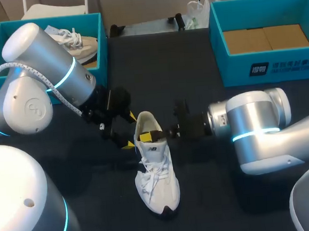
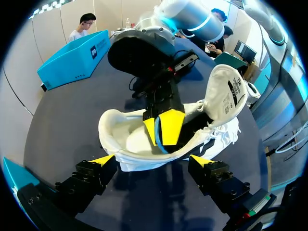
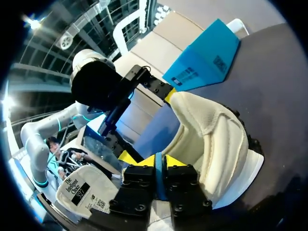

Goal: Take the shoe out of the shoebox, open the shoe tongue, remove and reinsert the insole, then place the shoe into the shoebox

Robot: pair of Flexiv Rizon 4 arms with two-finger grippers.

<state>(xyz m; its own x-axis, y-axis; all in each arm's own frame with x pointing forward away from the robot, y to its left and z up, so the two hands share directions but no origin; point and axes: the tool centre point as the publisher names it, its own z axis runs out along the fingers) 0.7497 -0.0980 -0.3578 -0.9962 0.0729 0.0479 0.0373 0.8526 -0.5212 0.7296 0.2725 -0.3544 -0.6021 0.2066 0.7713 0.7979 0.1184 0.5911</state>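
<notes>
My right claw [image 3: 160, 161]: tips pinched shut on thin blue edge inside mouth of shoe [image 1: 158, 179]; I judge that edge is insole [image 3: 160, 185]. Shoe lies on table [image 1: 215, 212], mid-table, long axis heel far from me, toe near me, tongue [image 2: 231, 91] lifted toward toe. Right claw enters crosswise from right, so I judge pull should go up and back toward heel. My left claw [image 2: 153, 161]: wide open, empty, just beside shoe's left wall at heel, nearer for bracing.
</notes>
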